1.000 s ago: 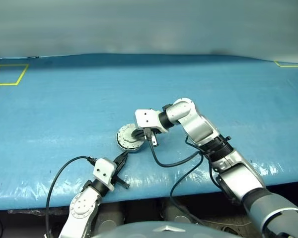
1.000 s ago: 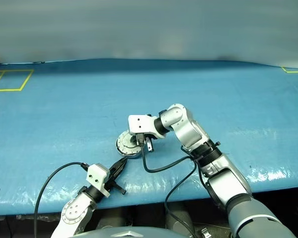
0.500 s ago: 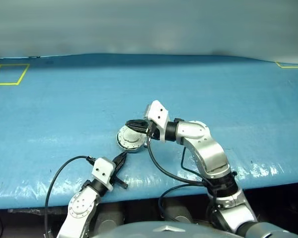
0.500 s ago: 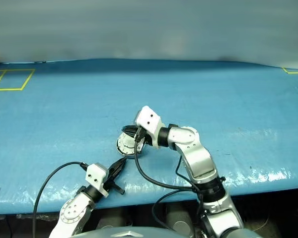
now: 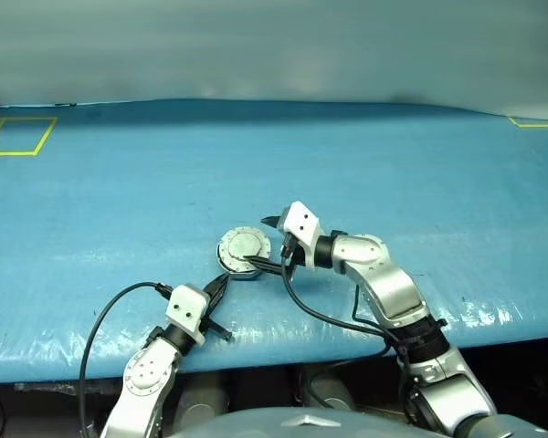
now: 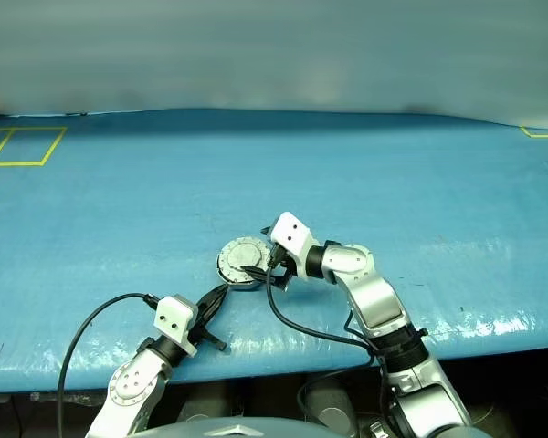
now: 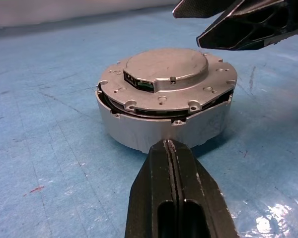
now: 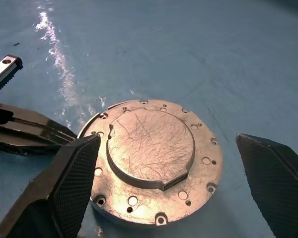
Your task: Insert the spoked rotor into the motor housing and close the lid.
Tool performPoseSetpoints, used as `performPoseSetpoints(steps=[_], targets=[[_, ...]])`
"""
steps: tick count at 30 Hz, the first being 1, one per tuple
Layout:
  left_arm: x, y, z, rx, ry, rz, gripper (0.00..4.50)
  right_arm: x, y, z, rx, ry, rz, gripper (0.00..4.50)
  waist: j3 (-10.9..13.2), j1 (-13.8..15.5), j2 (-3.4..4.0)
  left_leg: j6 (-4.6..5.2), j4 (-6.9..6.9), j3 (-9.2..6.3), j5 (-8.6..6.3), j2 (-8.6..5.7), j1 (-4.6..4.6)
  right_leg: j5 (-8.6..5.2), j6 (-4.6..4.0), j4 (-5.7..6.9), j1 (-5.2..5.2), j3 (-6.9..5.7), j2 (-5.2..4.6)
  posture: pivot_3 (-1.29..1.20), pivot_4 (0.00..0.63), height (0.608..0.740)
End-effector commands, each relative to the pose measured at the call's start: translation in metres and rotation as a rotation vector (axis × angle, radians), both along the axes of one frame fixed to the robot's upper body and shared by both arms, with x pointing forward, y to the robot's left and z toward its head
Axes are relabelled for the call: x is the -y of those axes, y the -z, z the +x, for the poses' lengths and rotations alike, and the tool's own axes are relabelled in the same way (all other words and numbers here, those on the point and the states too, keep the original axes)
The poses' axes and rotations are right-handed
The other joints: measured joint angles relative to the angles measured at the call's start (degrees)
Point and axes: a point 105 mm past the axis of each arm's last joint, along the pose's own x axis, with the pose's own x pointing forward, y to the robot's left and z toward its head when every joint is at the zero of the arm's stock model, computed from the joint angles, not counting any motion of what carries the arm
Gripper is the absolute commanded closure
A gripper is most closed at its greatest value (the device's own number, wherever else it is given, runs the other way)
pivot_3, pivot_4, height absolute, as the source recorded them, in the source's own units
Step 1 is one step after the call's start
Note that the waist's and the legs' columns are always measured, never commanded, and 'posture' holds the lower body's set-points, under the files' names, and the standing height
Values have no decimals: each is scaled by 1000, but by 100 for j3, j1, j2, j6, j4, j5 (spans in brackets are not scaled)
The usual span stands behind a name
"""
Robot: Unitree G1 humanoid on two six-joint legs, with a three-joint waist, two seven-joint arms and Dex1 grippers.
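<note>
The motor housing (image 7: 139,136) is a grey metal puck on the blue table. The lid (image 8: 151,148) lies flat on it, plain grey face up, and a thin dark gap runs under its rim. The spoked rotor is out of view. My right gripper (image 5: 267,243) hangs open over the right side of the housing, one finger on each side of the lid, touching nothing. My left gripper (image 7: 170,145) is shut and empty. It is level, with its tip close to the housing's near wall. My left gripper (image 8: 25,131) also lies beside the housing in the right wrist view.
Blue sheeting covers the table (image 5: 393,164), and its front edge (image 5: 274,358) runs just behind my left wrist. Yellow tape squares mark the far left (image 5: 14,137) and far right (image 5: 534,119) corners. Black cables loop from both wrists near the front edge.
My right gripper has opened wide and turned, with one finger now on each side of the lid. The left gripper has stayed put.
</note>
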Motion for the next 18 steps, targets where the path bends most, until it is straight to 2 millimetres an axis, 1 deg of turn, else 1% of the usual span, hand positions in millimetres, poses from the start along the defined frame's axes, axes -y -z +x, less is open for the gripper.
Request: performPoseSetpoints(steps=[1,7,12,18], targets=[[1,-10,1,39,-9,-7,4500,-8,-5,-1,35,-95,-1,30,0,10,0,0,-1,-1,0,0,-1,0,0,0,0,-1,0,0,150,740],[0,-11,-1,43,-27,-8,4500,-16,0,3,42,-155,-31,30,0,20,0,0,1,0,0,1,0,0,0,1,1,-1,1,0,150,740],[0,-12,-2,48,-35,-7,4500,-23,3,10,25,-140,-21,30,0,25,0,0,1,0,0,1,0,0,0,1,1,0,1,0,150,740],[-1,-15,-4,58,-46,1,4500,-23,8,14,-35,-113,-10,30,0,34,0,0,1,0,0,3,1,1,0,1,2,0,-1,0,150,740]])
